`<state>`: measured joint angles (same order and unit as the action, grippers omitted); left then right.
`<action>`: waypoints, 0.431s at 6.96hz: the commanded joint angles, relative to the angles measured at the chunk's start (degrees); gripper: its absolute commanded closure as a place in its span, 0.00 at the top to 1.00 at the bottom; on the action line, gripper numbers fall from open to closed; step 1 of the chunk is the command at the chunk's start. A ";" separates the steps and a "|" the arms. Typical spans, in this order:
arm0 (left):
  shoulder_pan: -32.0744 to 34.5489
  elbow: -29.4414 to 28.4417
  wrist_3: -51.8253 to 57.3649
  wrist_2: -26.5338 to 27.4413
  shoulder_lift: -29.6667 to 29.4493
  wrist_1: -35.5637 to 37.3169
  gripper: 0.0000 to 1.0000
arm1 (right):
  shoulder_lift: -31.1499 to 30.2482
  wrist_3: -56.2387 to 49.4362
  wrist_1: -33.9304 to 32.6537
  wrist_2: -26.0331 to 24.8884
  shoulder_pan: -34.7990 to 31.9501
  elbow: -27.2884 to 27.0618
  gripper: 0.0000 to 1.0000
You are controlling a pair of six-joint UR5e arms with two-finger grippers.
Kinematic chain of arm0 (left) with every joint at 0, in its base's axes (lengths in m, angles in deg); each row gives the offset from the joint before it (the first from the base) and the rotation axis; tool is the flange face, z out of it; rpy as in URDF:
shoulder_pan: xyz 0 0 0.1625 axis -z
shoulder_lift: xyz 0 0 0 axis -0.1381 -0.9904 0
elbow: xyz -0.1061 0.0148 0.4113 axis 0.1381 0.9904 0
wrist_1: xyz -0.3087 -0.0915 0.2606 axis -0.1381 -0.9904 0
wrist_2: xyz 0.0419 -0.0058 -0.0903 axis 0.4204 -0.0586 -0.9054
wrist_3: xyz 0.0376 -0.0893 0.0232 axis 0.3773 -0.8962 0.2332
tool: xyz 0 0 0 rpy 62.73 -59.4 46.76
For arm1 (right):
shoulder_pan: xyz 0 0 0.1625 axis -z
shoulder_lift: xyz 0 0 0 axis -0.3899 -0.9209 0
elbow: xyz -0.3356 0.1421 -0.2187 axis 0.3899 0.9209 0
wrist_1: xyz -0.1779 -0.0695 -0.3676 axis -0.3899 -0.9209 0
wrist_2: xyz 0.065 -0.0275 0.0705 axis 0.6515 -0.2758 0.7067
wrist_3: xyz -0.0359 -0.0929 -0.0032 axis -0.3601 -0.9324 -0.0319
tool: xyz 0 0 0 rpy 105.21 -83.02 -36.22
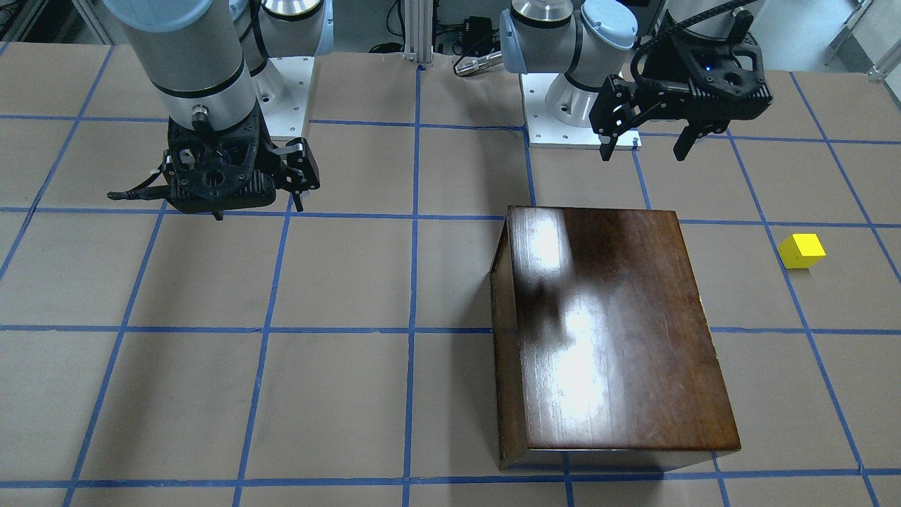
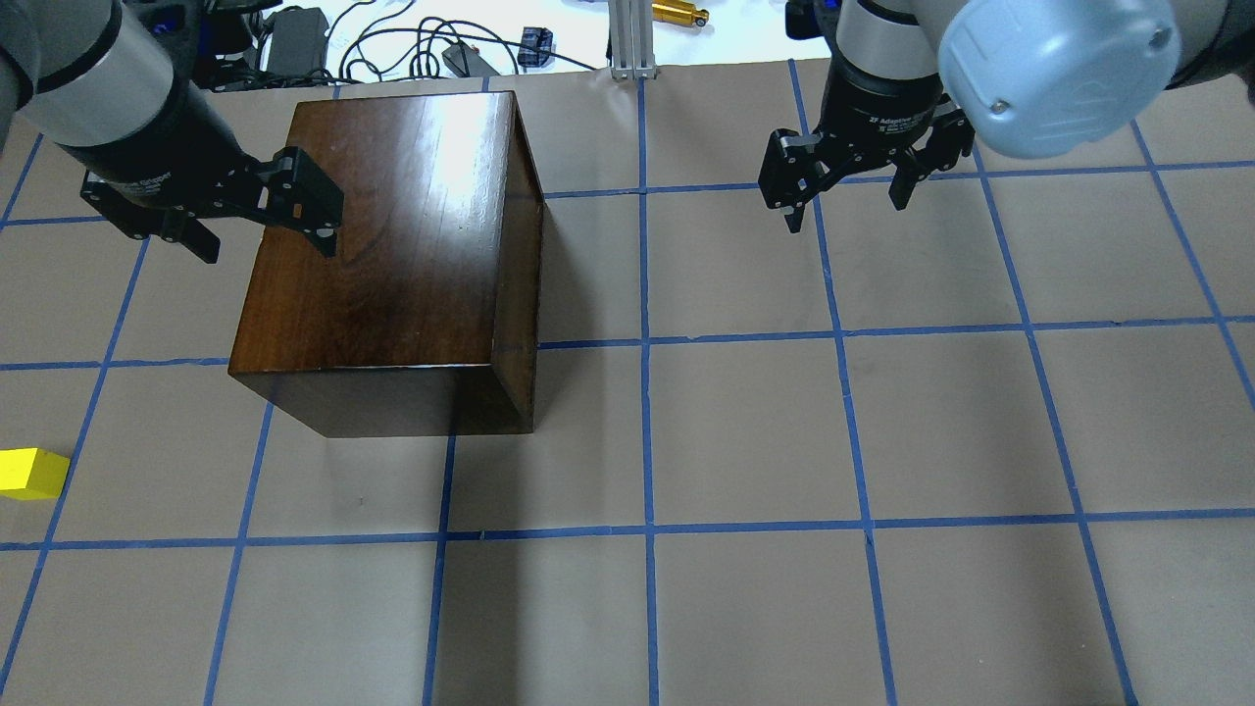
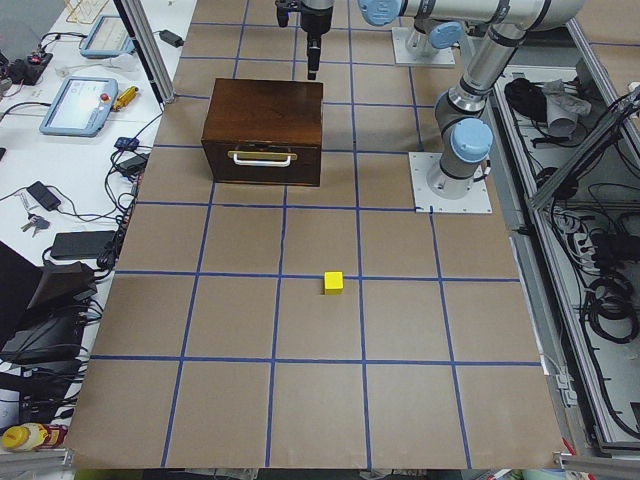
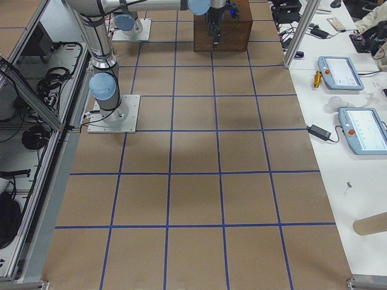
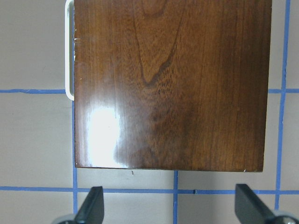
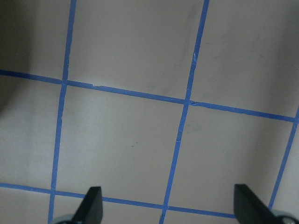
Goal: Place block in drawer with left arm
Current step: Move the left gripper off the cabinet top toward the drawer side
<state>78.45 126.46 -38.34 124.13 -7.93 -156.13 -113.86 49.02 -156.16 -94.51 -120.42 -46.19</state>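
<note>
The yellow block (image 1: 802,251) lies on the table to the robot's left of the box; it also shows in the overhead view (image 2: 31,473) and the exterior left view (image 3: 333,282). The dark wooden box (image 2: 402,235) stands with its drawer front (image 3: 262,160) shut and facing the block's side; its pale handle (image 5: 69,51) shows at the box's edge. My left gripper (image 2: 265,221) hangs open and empty above the box's robot-side edge (image 1: 644,148) (image 5: 170,207). My right gripper (image 2: 843,201) is open and empty over bare table (image 1: 257,204) (image 6: 168,205).
The table (image 2: 745,441) is brown paper with a blue tape grid. Both arm bases (image 1: 584,120) stand at the robot's edge. Cables and small devices (image 2: 392,39) lie past the far edge. Tablets (image 3: 80,105) rest on a side bench.
</note>
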 commanded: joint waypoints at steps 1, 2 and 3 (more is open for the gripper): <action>0.00 -0.06 -0.08 -0.19 -0.08 -0.01 1.00 | 0.00 -0.01 0.00 -0.01 0.00 0.00 1.00; 0.00 -0.23 -0.25 -0.19 -0.43 -0.01 1.00 | 0.00 0.08 0.00 0.08 0.00 0.00 1.00; 0.00 -0.24 -0.25 -0.10 -0.35 -0.10 1.00 | 0.00 -0.01 0.00 -0.01 0.00 0.00 1.00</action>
<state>78.46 126.28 -38.53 123.97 -8.22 -156.16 -113.86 49.05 -156.16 -94.48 -120.42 -46.19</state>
